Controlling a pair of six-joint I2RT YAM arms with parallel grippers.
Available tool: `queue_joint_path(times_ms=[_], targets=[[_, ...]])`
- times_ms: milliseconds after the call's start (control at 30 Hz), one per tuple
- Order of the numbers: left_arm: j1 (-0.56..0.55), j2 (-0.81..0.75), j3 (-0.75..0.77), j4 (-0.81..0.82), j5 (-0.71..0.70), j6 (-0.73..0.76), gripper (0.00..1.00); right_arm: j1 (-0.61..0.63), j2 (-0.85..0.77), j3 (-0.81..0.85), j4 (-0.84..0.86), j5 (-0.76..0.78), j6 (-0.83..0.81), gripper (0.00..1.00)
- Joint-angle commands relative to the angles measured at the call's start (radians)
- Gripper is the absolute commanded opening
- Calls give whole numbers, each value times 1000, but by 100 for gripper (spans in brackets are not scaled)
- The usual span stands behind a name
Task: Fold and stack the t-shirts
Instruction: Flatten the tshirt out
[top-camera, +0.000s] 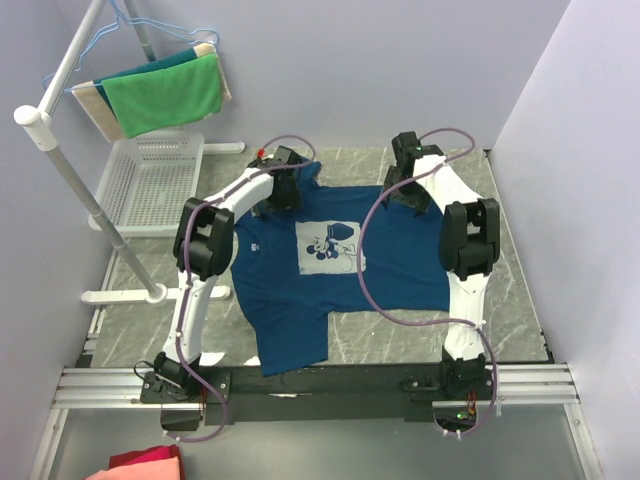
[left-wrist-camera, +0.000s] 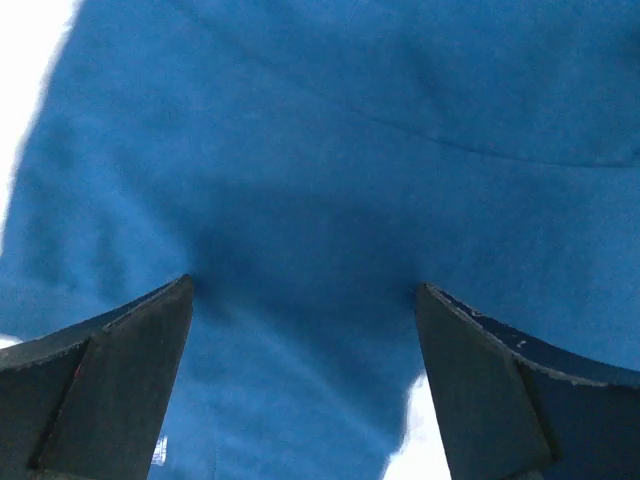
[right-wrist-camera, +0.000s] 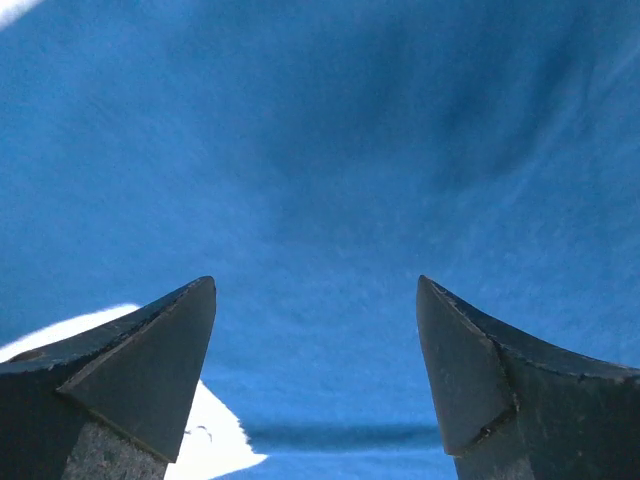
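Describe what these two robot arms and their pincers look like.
Both the left arm and right arm have white links joined by chunky black joint housings, each trailed by a looping mauve cable. The left gripper and right gripper each end in two dark wedge-shaped fingers.

Evenly, softly lit from above in the overhead view; sharp, with faint shadows. Wrist views close and blurred: t-shirt (left-wrist-camera: 400, 150) oversaturated blue, bare tabletop (left-wrist-camera: 20, 60) blown out to white glare.

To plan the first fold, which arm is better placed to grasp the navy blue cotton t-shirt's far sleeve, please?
Probably left: the left gripper is open over the t-shirt sleeve; the right gripper is farther right.
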Motion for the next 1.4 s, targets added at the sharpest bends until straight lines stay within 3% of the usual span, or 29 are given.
queue_joint_path(times_ms=[0, 133, 400, 567, 1033, 1367], targets=[[23, -32, 17, -81, -60, -22, 98, -17, -36, -52, -31, -20, -3, 90], [23, 19, 96, -135, -89, -22, 98, -14, -17, -80, -30, -47, -4, 95], [27, 65, 149, -138, -59, -11, 99, -14, 75, -65, -43, -103, 26, 93], [38, 95, 183, -142, -40, -6, 99, -23, 142, 22, -99, -107, 46, 87], [119, 200, 347, -162, 23, -6, 99, -72, 285, 280, -206, -156, 80, 86], [161, 186, 367, -72, 95, 30, 100, -92, 282, 381, -229, -138, 92, 84]])
